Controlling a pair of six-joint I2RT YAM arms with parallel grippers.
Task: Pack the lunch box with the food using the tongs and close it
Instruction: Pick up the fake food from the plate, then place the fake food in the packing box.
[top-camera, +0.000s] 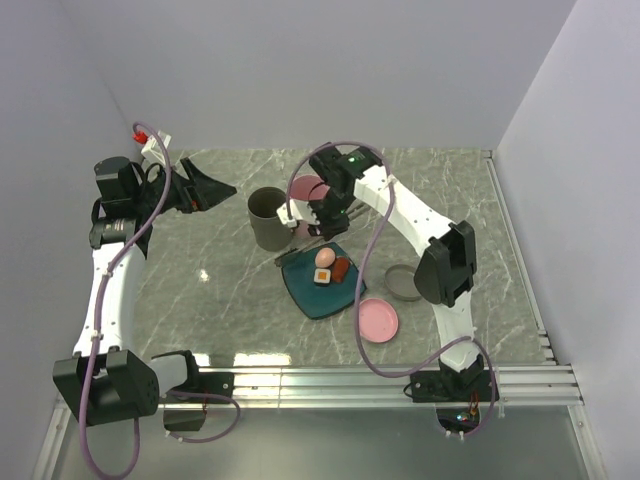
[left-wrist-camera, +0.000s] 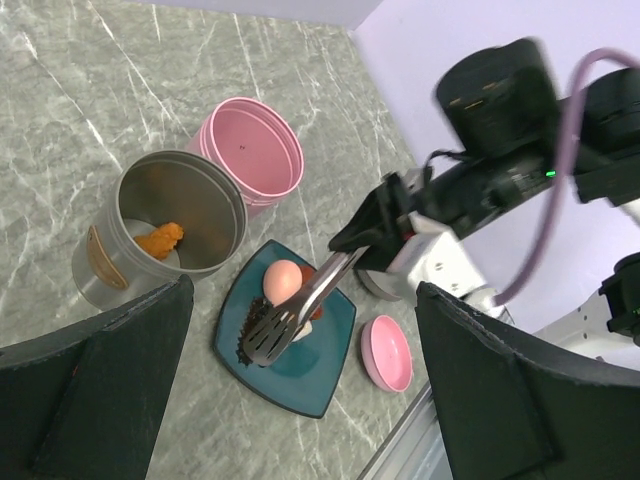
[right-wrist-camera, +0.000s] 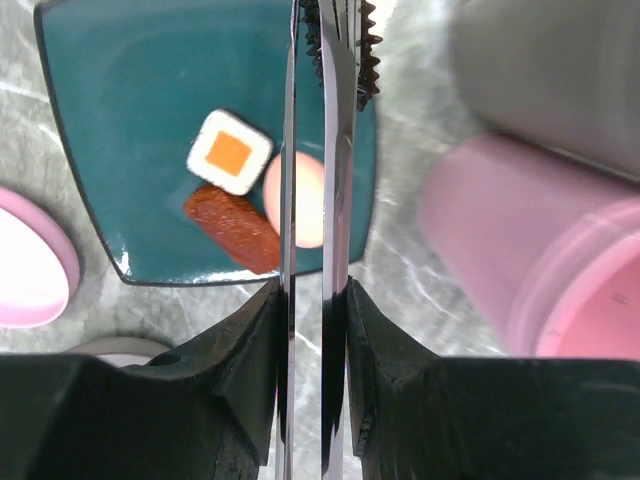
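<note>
Three bites lie close together on the teal plate (top-camera: 318, 298): white-and-orange block (top-camera: 323, 276), sausage (top-camera: 342, 268) and pink egg (top-camera: 325, 258). My right end effector (right-wrist-camera: 312, 310) is clamped on the tongs (left-wrist-camera: 300, 315), their arms squeezed nearly together above the plate. The dark brown piece (left-wrist-camera: 250, 325) sits at their tip by the plate's edge; pinched or not, I cannot tell. Beyond, the orange nugget (left-wrist-camera: 160, 240) lies inside the grey tin (top-camera: 265, 228), with the pink tub (left-wrist-camera: 250, 150) just beside it. Far left, my left end effector (top-camera: 200, 188) hangs spread wide, holding nothing.

Tongs (left-wrist-camera: 275, 335) are shiny bare metal; the teal plate (right-wrist-camera: 120, 90) is glossy; the grey canister (left-wrist-camera: 195, 195) looks brushed metal; the surface (top-camera: 220, 290) is veined marble-look.
</note>
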